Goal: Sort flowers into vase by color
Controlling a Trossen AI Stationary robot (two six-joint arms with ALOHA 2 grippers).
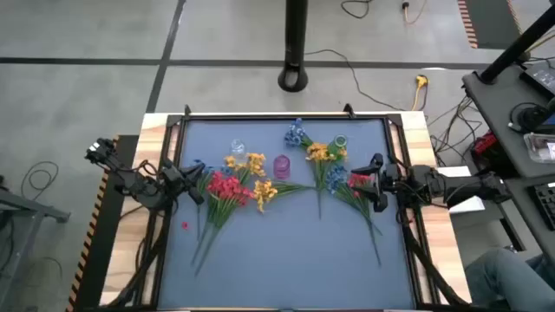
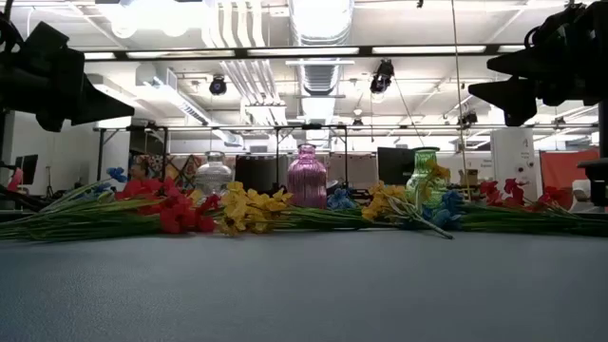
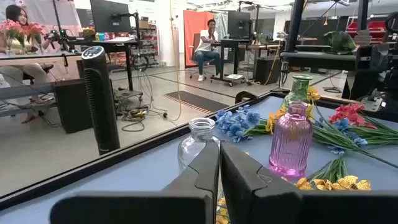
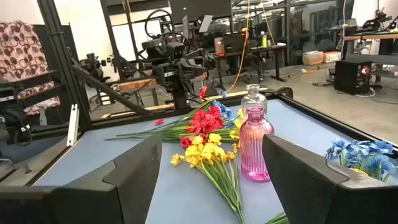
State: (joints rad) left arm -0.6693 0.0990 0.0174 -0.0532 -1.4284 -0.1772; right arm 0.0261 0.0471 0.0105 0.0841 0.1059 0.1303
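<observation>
Green vase [image 2: 424,179] half hidden behind flowers [image 2: 408,204].

Black tower fan [image 3: 101,93] on the floor, seated person [image 3: 208,46] at a desk, yellow plug [image 1: 421,82]

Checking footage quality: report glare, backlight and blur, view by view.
Low view: bright ceiling lights backlight the arms into silhouettes; near table blurred. High view: even, soft light. Left wrist view: shut left gripper looms blurred. Right wrist view: pink vase sharp, fingers soft.
</observation>
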